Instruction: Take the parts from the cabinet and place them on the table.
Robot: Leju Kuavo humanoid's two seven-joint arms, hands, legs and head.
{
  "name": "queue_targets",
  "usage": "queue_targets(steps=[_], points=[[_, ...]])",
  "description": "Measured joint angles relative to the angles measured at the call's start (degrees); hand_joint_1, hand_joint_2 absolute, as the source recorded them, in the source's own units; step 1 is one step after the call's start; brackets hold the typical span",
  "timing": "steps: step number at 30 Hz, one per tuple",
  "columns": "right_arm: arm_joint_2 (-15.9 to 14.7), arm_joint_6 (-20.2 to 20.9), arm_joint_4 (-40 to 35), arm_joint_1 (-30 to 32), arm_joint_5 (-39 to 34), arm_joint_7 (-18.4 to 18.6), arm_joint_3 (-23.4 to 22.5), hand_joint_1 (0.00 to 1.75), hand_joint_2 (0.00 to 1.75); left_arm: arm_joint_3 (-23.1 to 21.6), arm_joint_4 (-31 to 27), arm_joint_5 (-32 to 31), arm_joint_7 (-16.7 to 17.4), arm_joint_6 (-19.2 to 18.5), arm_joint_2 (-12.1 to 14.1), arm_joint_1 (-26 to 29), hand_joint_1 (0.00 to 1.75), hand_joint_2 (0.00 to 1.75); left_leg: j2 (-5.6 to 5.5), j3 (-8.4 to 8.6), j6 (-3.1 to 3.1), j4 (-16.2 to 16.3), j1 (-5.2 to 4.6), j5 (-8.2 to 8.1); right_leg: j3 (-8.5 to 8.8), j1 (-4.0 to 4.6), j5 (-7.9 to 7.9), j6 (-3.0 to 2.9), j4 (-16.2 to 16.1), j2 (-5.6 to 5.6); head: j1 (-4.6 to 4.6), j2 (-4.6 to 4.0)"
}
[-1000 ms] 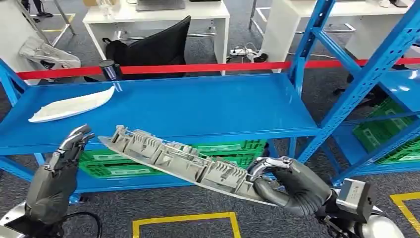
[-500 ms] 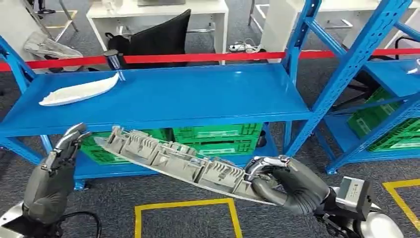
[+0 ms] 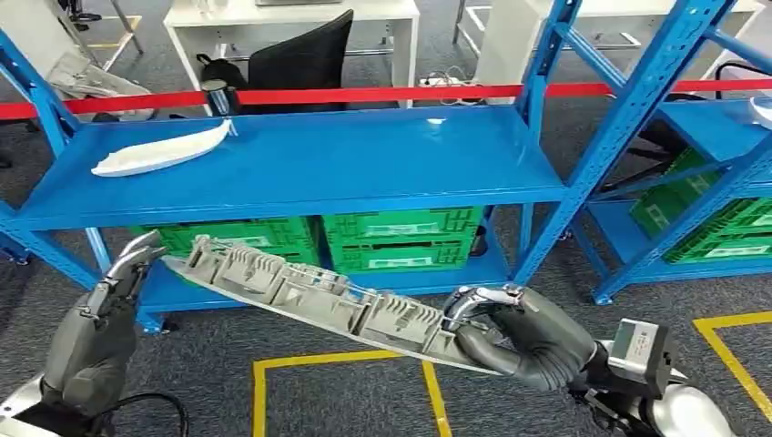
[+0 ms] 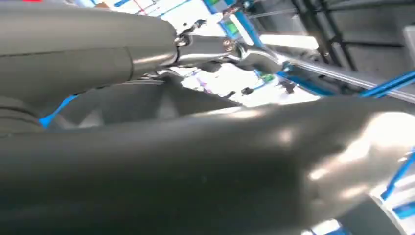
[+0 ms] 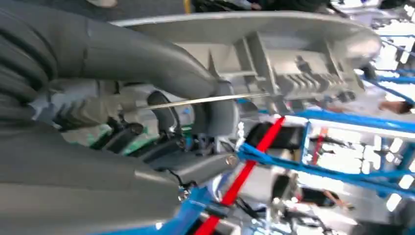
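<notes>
Part held before the rack, a second part on the shelf

The long part (image 3: 319,299) stretches between the left hand (image 3: 96,337) and right hand (image 3: 519,337), before the shelf (image 3: 364,164); another part (image 3: 162,150) lies at the shelf's left; crates (image 3: 401,238) sit beneath.

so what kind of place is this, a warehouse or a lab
Probably a workshop or test floor with storage. Blue steel racking holds green crates, yellow lines mark the carpet, and a red barrier tape fences off white desks behind.
</notes>
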Motion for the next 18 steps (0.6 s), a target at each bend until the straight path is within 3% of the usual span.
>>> queue_targets(steps=[1, 2, 4, 6, 7, 18], points=[[0.0, 0.0, 0.09, 0.0, 0.11, -0.06, 0.09, 1.75, 1.75, 0.0, -0.04, -0.02, 0.02, 0.07, 0.02, 0.13, 0.0, 0.0, 0.01, -0.16, 0.31, 0.15, -0.23, -0.45, -0.03, -0.34, 0.28, 0.31, -0.23, 0.07, -0.02, 0.0], [0.02, -0.02, 0.17, -0.07, 0.28, -0.15, 0.15, 1.75, 1.75, 0.0, -0.07, -0.02, -0.02, 0.13, 0.07, 0.24, 0.0, 0.0, 0.06, -0.24, 1.29, -0.01, -0.19, -0.25, -0.16, -0.2, 0.29, 0.25, -0.17, 0.05, -0.04, 0.0], [0.04, -0.26, 0.46, -0.15, 0.96, -0.22, 0.35, 1.75, 1.75, 0.0, -0.07, -0.02, -0.02, 0.17, 0.07, 0.48, 0.0, 0.0, 0.04, -0.2, 0.18, -0.25, -0.01, 0.18, -0.32, -0.01, 0.44, -0.15, -0.03, 0.03, -0.07, 0.0], [0.35, -0.83, 0.57, -0.19, 1.38, -0.17, 0.61, 1.75, 1.75, 0.0, -0.07, 0.0, -0.04, 0.22, 0.09, 0.62, 0.0, 0.0, 0.02, -0.22, -0.02, -0.35, 0.0, 0.57, -0.55, 0.02, 0.56, -0.35, 0.21, -0.01, -0.07, 0.0], [0.55, -1.05, 0.59, -0.19, 1.46, -0.02, 0.72, 1.75, 1.75, 0.0, -0.07, 0.02, -0.02, 0.22, 0.09, 0.67, 0.0, 0.0, -0.01, -0.27, -0.44, -0.38, 0.01, 0.84, -0.67, 0.04, 0.61, -0.44, 0.3, -0.03, -0.07, 0.0], [1.62, -5.98, 0.26, 0.74, 7.23, -0.24, 0.98, 1.75, 1.75, 0.0, 0.0, 0.9, 0.39, 0.39, 0.2, 0.72, 0.0, 0.0, 0.0, -0.59, -0.73, -0.37, 0.05, 1.12, -1.15, -0.04, 0.75, -0.64, 0.62, -0.02, -0.07, 0.0]])
